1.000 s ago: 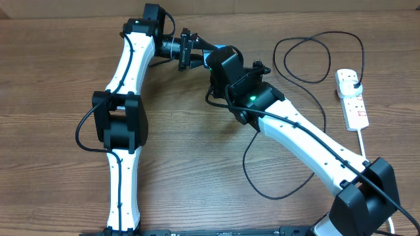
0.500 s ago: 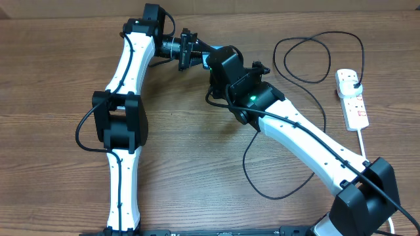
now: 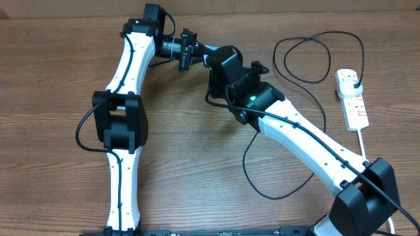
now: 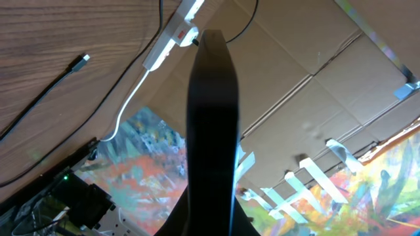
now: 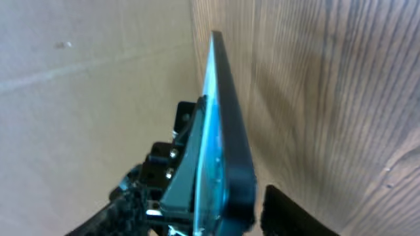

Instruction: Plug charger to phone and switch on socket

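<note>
The phone (image 3: 209, 60) is held off the table at the far middle, its lit blue screen just showing between the two wrists. My left gripper (image 3: 201, 55) is shut on it; in the left wrist view the phone (image 4: 211, 118) rises edge-on as a dark slab from that gripper (image 4: 211, 221). My right gripper (image 5: 244, 216) stands open around the phone (image 5: 224, 131), with a gap beside its right finger (image 5: 289, 213). The charger (image 3: 244, 162) lies in loops on the table, its connector tip (image 4: 83, 59) loose. The socket (image 3: 352, 98) lies at the right with the black plug in it.
The socket's thick white lead (image 4: 128, 105) runs toward the table's front edge. Both wrists crowd together at the far middle. Cardboard walls (image 5: 98, 78) stand behind the table.
My left gripper has closed onto the phone. My right gripper, shut on the phone before, has opened off it. Neither arm has shifted much.
</note>
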`<state>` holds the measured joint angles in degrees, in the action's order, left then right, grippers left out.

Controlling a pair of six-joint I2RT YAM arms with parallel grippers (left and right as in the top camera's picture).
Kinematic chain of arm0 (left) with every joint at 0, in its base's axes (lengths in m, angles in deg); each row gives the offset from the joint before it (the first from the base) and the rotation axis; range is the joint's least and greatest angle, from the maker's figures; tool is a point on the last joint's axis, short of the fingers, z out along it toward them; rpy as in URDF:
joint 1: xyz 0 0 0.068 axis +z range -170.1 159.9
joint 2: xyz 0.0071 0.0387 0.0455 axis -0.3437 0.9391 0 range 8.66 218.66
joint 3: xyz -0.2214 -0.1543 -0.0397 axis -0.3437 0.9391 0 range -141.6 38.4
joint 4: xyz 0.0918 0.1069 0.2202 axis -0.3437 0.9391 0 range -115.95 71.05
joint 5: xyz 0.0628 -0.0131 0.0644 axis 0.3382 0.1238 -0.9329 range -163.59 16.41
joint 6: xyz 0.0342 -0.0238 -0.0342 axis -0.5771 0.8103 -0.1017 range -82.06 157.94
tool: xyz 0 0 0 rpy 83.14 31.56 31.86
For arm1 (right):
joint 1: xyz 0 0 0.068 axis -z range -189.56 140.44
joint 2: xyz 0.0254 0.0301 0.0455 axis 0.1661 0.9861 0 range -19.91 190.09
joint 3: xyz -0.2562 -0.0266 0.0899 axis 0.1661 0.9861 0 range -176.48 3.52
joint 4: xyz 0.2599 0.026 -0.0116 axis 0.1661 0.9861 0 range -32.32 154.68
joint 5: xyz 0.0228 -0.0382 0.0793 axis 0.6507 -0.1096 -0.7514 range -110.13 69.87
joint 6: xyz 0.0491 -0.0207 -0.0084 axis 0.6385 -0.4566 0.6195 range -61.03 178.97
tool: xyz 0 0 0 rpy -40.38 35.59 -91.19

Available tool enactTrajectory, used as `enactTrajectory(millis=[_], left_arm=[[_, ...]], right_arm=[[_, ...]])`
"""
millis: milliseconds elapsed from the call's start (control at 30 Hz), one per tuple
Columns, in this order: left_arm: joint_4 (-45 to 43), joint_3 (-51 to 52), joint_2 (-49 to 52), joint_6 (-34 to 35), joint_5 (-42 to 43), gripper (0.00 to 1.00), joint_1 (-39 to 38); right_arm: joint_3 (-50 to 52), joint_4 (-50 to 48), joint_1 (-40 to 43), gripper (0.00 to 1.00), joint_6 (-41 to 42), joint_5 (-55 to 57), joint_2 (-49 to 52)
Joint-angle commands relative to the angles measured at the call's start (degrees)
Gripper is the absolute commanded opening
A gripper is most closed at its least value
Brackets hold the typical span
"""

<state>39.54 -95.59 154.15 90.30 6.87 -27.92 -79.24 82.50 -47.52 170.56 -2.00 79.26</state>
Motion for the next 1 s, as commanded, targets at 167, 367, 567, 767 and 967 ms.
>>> enactTrajectory(millis=[167,367,567,767,967], left_arm=[[-2.4,-1.2,0.1,-13.9,-16.3,0.04,1.4],[-2.9,-1.2,0.1,-35.5,-11.8,0.04,2.3],[-3.3,-1.2,-0.2,-42.8,-16.6,0.04,2.3],[-2.3,-1.2,-5.8,-46.9,-30.7,0.04,2.1],[-1.7,-1.2,-15.6,-46.1,-55.5,0.04,0.3]], right_arm=[[-2.0,-6.3,5.1,0.96,-56.5,-1.1,-8.2],[-1.9,14.2,20.8,1.0,-71.5,-17.3,-10.1],[-1.3,27.1,26.6,1.0,-71.5,-16.6,-6.3],[-0.5,29.1,25.9,0.91,-75.7,-24.1,1.7],[-0.6,35.1,26.0,0.88,-73.8,-24.2,8.2]])
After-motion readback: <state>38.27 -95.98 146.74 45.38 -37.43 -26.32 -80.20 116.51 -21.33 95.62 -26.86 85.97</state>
